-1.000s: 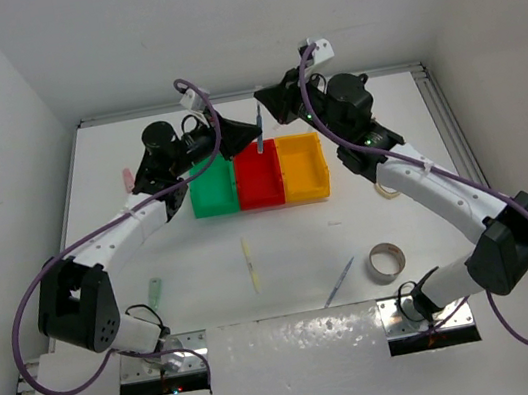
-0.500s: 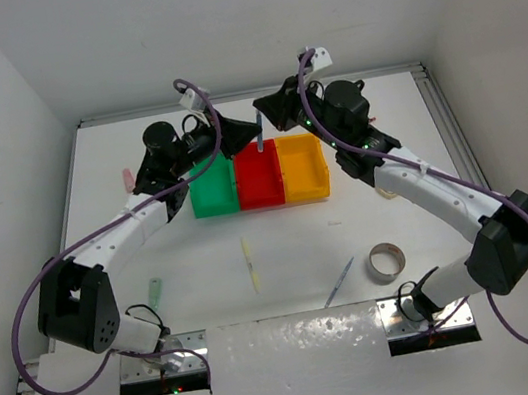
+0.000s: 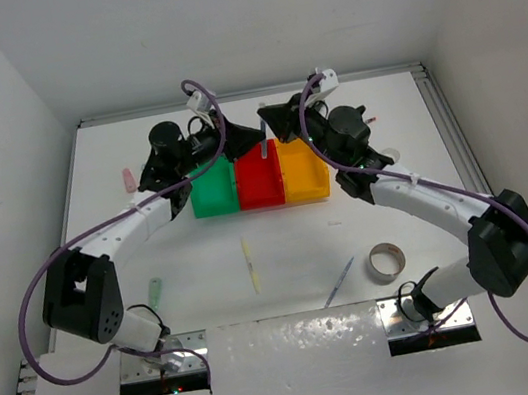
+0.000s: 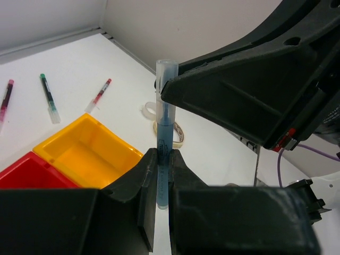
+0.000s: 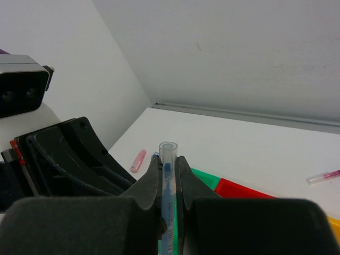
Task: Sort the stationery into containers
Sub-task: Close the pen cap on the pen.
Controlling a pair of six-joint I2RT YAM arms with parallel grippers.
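Left end effector (image 4: 162,160) and right end effector (image 5: 168,162) are both clamped on one upright blue pen (image 4: 163,119) above the red bin (image 3: 259,192). Sorting looks barely begun. In front of the red bin, a yellow pen (image 3: 250,264), tape roll (image 3: 387,260) and green eraser (image 3: 156,293) await.

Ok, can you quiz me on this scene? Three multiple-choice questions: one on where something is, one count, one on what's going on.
1. Which colour bin is in the middle of the row? A green, B red, C yellow.
2. How many bins are there? A two, B four, C three.
3. Who holds the upright blue pen? A both grippers, B only the left one, C nobody.
Answers: B, the red bin has the green bin and yellow bin either side; C, those three make the row; A, the left gripper and right gripper are each shut on the pen.
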